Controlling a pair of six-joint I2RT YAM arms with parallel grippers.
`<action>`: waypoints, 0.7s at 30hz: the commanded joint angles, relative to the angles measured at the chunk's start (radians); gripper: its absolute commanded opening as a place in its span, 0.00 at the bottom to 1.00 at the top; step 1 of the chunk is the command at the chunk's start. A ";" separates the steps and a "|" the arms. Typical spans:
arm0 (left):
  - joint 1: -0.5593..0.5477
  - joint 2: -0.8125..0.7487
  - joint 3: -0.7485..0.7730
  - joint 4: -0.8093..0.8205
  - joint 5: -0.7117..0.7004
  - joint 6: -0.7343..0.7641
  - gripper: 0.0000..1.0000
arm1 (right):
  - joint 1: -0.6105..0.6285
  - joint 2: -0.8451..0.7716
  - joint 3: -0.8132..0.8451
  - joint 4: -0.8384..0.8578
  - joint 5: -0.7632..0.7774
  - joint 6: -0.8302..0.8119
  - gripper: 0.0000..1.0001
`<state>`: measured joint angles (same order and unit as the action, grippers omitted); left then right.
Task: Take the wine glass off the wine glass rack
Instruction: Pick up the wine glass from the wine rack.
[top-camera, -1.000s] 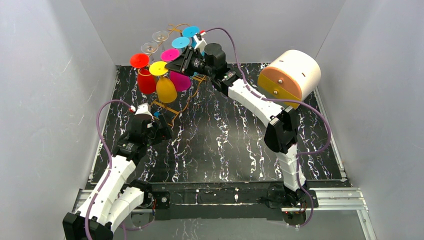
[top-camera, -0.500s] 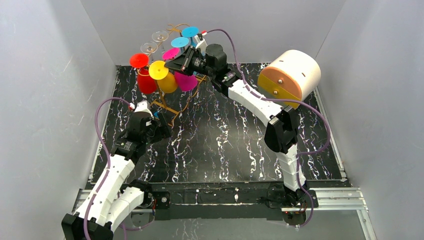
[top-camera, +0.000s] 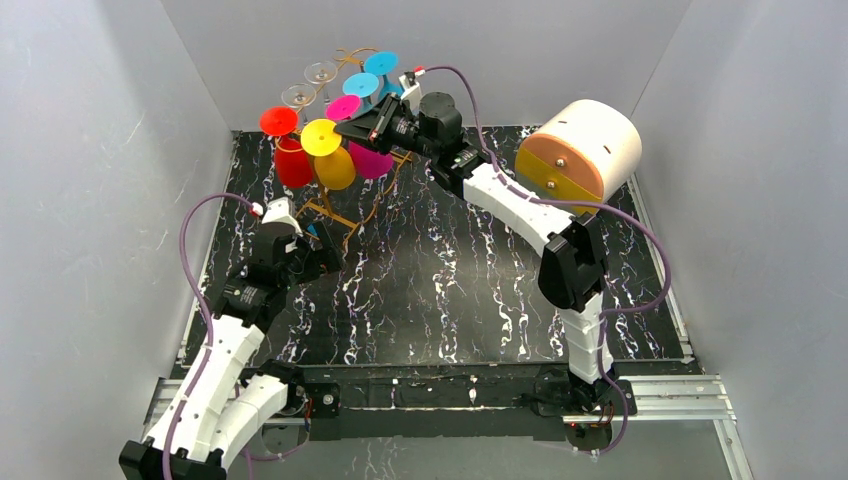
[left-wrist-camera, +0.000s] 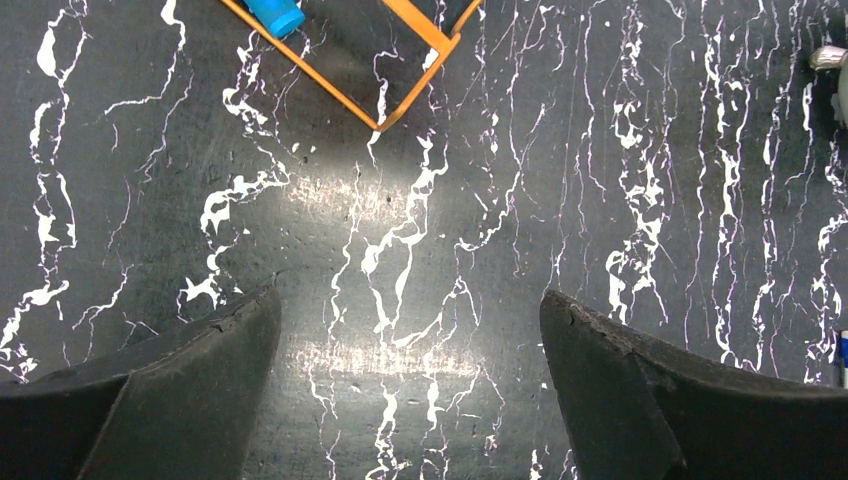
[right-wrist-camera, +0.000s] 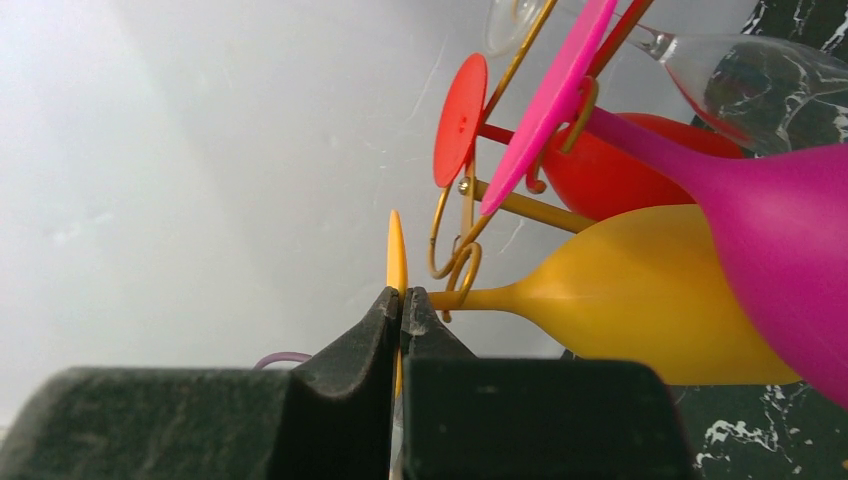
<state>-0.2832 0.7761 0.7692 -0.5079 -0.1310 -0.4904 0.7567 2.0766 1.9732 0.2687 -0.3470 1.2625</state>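
- The right arm reaches up from its base at the near edge of the worktop (top-camera: 450, 280), bends at the elbow and stretches towards the far left corner, with its wrist level with the top of the wine glass rack (top-camera: 335, 215).
- The right gripper (right-wrist-camera: 400, 305) is pinched together on the thin foot of the yellow wine glass (right-wrist-camera: 620, 300); the edge of the disc stands up from between the two black fingertips.
- The yellow wine glass hangs upside down on the rack, its stem lying in a curled wire scroll and its bowl below.
- The left arm is low, with its forearm raised from the near left corner. The left gripper (left-wrist-camera: 410, 330) points down at the worktop with its fingers wide apart, holding nothing, just short of the corner of the rack's base.
- The rack is thin golden-orange wire with a rectangular base and scrolled ends, and it stands in the far left corner of the worktop.
- A red glass (right-wrist-camera: 600, 165) and a magenta glass (right-wrist-camera: 780, 230) hang beside the yellow one. All three look smooth, matt and opaque, with flat round feet.
- Two clear glasses hang behind them, and two glasses with blue feet (top-camera: 362, 84) hang on the far side.
- The worktop is black with white marble-like veins and a dull sheen.
- The fingers of both grippers are black with a rough, worn surface.
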 joint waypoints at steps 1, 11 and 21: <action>0.002 -0.028 0.044 -0.024 -0.005 0.028 0.98 | 0.005 -0.075 -0.017 0.093 -0.050 0.065 0.01; 0.002 -0.073 0.060 -0.041 -0.021 0.048 0.98 | 0.006 -0.128 -0.125 0.130 -0.013 0.095 0.01; 0.002 -0.074 0.070 -0.046 -0.013 0.053 0.98 | 0.006 -0.129 -0.151 0.170 0.020 0.132 0.01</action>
<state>-0.2832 0.7116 0.8036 -0.5327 -0.1383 -0.4519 0.7521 2.0048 1.8229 0.3656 -0.3134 1.3636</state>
